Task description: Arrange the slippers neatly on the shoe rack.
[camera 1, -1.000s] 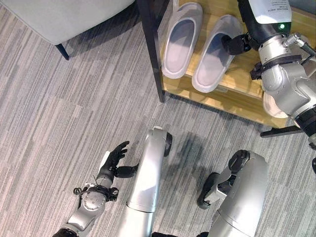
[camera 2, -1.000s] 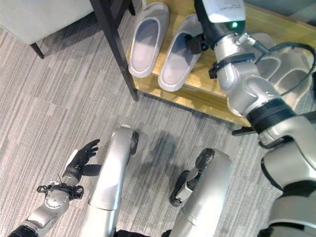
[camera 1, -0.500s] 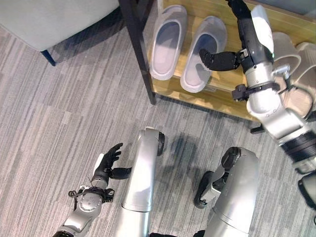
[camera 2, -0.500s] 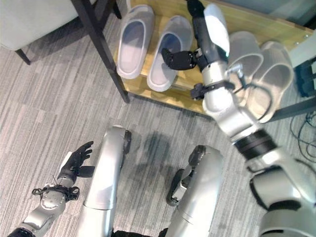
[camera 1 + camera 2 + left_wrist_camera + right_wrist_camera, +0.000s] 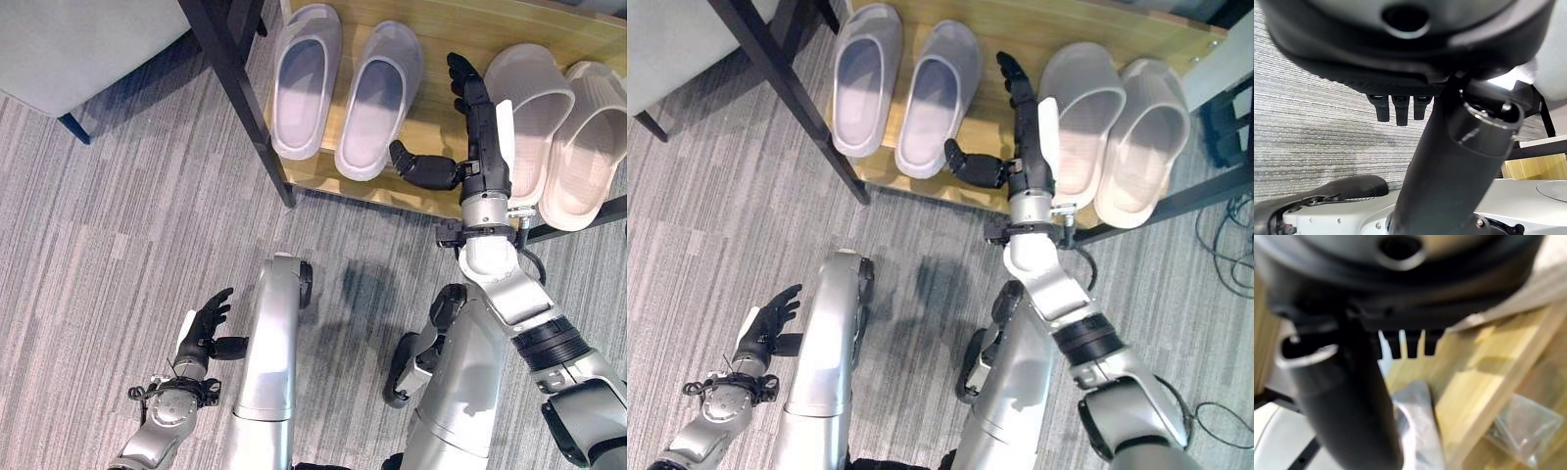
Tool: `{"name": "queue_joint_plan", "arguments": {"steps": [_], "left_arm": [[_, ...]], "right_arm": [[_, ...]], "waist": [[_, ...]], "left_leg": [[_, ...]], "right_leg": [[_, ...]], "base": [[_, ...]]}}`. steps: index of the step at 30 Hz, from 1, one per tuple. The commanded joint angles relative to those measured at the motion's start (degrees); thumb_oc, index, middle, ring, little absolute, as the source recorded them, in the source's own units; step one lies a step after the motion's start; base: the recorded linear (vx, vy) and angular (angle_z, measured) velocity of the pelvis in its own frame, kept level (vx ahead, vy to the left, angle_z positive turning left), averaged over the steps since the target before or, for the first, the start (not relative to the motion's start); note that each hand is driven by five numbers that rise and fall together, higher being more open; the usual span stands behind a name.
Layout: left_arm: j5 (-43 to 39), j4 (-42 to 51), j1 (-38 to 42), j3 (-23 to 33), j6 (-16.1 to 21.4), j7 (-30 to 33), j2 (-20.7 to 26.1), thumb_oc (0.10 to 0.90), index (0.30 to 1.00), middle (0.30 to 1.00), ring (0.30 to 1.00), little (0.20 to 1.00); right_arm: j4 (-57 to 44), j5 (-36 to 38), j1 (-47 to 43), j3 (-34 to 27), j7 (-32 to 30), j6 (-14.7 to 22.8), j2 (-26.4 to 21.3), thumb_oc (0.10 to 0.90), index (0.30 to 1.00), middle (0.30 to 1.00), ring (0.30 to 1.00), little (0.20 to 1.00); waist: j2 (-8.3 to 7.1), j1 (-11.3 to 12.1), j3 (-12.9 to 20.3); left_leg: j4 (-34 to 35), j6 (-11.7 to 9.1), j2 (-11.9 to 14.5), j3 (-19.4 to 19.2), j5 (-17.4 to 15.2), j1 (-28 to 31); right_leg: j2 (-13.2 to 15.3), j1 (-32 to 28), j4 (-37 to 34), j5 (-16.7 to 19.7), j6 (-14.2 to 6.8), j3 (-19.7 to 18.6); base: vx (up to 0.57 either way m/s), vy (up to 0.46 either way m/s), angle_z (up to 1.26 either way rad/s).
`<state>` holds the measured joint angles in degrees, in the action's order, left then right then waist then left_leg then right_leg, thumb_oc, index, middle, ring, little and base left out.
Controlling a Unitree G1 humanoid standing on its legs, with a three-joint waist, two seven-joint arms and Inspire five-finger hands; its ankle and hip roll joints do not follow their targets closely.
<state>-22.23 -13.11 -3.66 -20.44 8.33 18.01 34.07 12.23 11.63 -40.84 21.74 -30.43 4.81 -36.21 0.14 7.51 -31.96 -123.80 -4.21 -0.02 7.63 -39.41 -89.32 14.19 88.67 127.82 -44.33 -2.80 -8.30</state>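
Two pale lilac slippers (image 5: 302, 78) (image 5: 377, 98) lie side by side on the wooden shelf of the shoe rack (image 5: 431, 117), toes away from me. Two beige slippers (image 5: 529, 98) (image 5: 586, 142) lie on the same shelf further right. My right hand (image 5: 475, 127) is open, held flat over the shelf between the two pairs, thumb pointing at the heel end of the nearer lilac slipper and touching nothing. My left hand (image 5: 201, 333) hangs open low over the carpet, far from the rack.
A black rack post (image 5: 240, 93) stands left of the lilac slippers. A grey upholstered seat (image 5: 78, 39) on dark legs sits at the far left. Grey striped carpet (image 5: 118, 225) covers the floor in front of the rack.
My right hand has moved away from the right lilac slipper and drawn back toward me, staying open. The camera has shifted, bringing both beige slippers into view. The left hand stays idle.
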Motion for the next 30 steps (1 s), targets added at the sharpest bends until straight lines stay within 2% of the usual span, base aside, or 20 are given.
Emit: {"name": "queue_joint_plan", "arguments": {"steps": [1,9,17,24,30], "left_arm": [[1.6,3.0,5.3,-3.0,2.8,2.6,-2.4,0.8,0.9,0.9,0.9,0.9],[1.0,1.8,6.5,-4.6,3.0,3.3,-1.5,0.8,0.9,0.9,0.9,0.9],[0.7,1.4,6.9,-6.5,3.7,2.9,-0.8,0.8,0.9,0.9,0.9,0.9],[0.2,0.4,7.7,-7.9,4.2,2.4,-0.9,0.8,0.9,0.9,0.9,0.9],[-0.3,-0.1,8.8,-9.5,4.7,2.6,-0.8,0.8,0.9,0.9,0.9,0.9]], "right_arm": [[-1.8,4.0,-10.9,-0.4,-2.4,5.5,0.8,0.8,0.9,0.9,0.9,0.9],[7.2,21.0,-15.8,2.6,0.0,8.9,5.0,0.8,0.9,0.9,0.9,0.9],[14.5,24.9,-21.6,4.5,1.1,10.1,5.3,0.8,0.9,0.9,0.9,0.9],[18.6,25.4,-26.0,5.9,1.1,10.1,5.8,0.8,0.9,0.9,0.9,0.9],[23.4,24.4,-30.0,6.4,-0.1,10.3,8.3,0.8,0.9,0.9,0.9,0.9]], "waist": [[-0.27,2.4,2.2],[0.4,3.6,2.2],[1.61,4.7,2.2],[2.15,5.3,2.2],[2.86,6.1,2.2]], "left_leg": [[1.0,4.1,-0.6,-7.4,-7.4,-0.6],[1.7,3.7,-1.0,-6.6,-7.1,-0.6],[2.3,3.3,-1.4,-6.0,-6.9,-0.6],[2.0,3.0,-1.7,-5.5,-6.9,-0.6],[1.9,2.9,-2.0,-5.0,-6.9,-0.6]], "right_leg": [[1.3,-0.4,3.9,1.2,8.6,5.9],[2.0,-1.6,3.3,1.6,8.7,6.8],[2.7,-2.4,3.0,1.5,8.6,7.3],[3.0,-2.8,3.1,1.4,8.6,7.6],[3.4,-3.4,3.0,1.3,8.6,8.3]], "base": [[0.0,0.0,0.0],[0.0,0.0,0.0],[0.0,0.0,0.0],[0.0,0.003,0.05],[0.0,0.0,0.0]]}}
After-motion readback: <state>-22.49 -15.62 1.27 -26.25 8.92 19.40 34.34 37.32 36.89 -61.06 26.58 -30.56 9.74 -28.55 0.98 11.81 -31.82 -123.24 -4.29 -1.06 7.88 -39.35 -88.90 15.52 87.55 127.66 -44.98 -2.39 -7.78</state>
